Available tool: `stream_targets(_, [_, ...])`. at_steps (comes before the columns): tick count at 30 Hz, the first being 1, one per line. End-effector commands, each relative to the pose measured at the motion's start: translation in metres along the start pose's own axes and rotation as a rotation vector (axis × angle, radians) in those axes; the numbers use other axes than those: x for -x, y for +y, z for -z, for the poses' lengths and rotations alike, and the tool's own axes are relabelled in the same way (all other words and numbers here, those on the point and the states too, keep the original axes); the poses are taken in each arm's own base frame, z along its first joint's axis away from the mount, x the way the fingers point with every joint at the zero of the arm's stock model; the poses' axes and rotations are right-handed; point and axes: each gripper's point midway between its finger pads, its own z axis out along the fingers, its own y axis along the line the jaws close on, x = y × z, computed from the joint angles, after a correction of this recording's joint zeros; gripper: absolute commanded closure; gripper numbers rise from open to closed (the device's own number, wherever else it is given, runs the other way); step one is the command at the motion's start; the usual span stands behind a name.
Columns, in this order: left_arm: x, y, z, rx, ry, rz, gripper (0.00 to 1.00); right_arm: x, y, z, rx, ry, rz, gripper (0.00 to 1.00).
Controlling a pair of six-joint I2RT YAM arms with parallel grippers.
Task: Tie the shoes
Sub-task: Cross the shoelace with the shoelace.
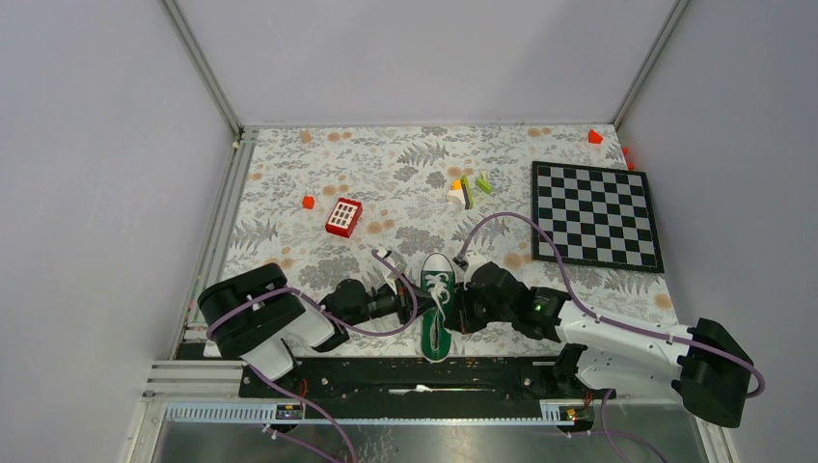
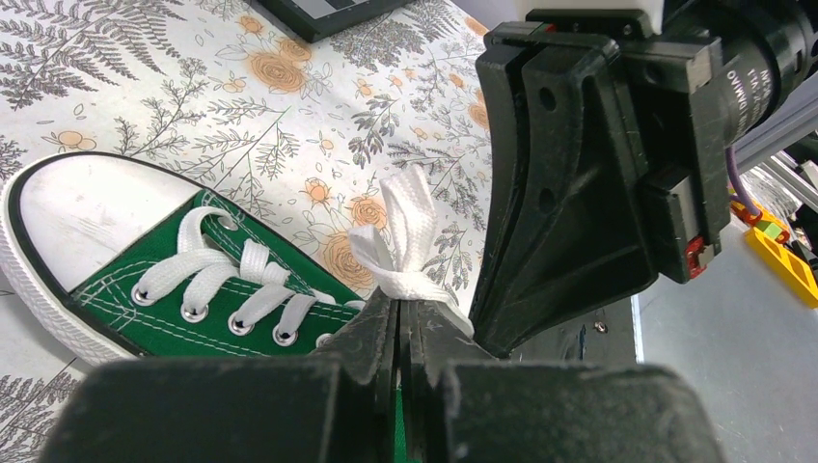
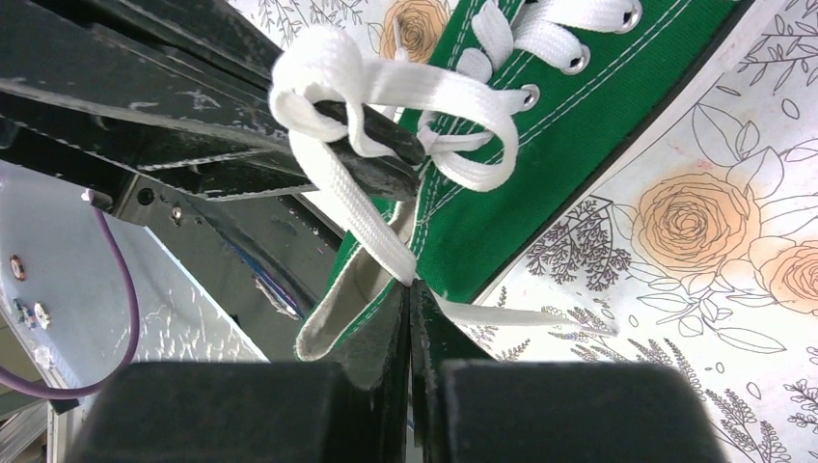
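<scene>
1. Jaws pinched tight on both sides: your left gripper [image 2: 398, 313] and right gripper [image 3: 408, 299] lie low, facing each other.
2. Your green shoe [image 1: 436, 318] sits between them, toe pointing away from the mounting rail [image 1: 386, 374].
3. Each clamps a strand of white lace [image 2: 405, 231].

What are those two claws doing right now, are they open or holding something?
Left gripper: closed, pinching a white lace of the green sneaker.
Right gripper: closed, also pinching a white lace.
</scene>
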Motion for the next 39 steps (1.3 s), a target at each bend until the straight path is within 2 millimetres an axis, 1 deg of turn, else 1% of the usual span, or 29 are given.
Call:
stream_targets(1, [0.024,-0.017,0.0,-0.063,-0.083,-0.037,1.0,0.0,-0.008,-0.002,-0.04,-0.007,0.026,1.0])
stream_targets(6, [0.023,-0.016,0.001,-0.058,-0.079,-0.036,1.0,-0.003,-0.016,0.0,-0.072,-0.011,0.024,1.0])
stream_targets(10, [0.02,-0.014,0.001,-0.054,-0.072,-0.035,1.0,-0.003,-0.023,0.006,-0.098,-0.029,0.024,1.0])
stream_targets(14, [0.018,-0.012,0.001,-0.047,-0.067,-0.036,1.0,-0.009,-0.03,0.009,-0.121,-0.02,0.021,1.0])
stream_targets(20, [0.019,-0.012,-0.001,-0.048,-0.07,-0.036,1.0,-0.015,-0.031,0.011,-0.114,-0.004,0.009,1.0])
stream_targets(28, [0.019,-0.012,-0.002,-0.05,-0.071,-0.034,1.0,-0.022,-0.03,0.007,-0.106,0.033,0.006,1.0])
stream_targets(35, [0.02,-0.013,-0.003,-0.057,-0.069,-0.035,1.0,-0.021,-0.024,0.004,-0.083,0.044,0.0,1.0])
stream_targets(37, [0.02,-0.013,-0.004,-0.057,-0.07,-0.032,1.0,-0.022,-0.026,0.002,-0.095,0.056,0.003,1.0])
stream_targets(39, [0.019,-0.013,-0.004,-0.057,-0.066,-0.031,1.0,-0.028,-0.033,0.0,-0.125,0.079,0.01,1.0])
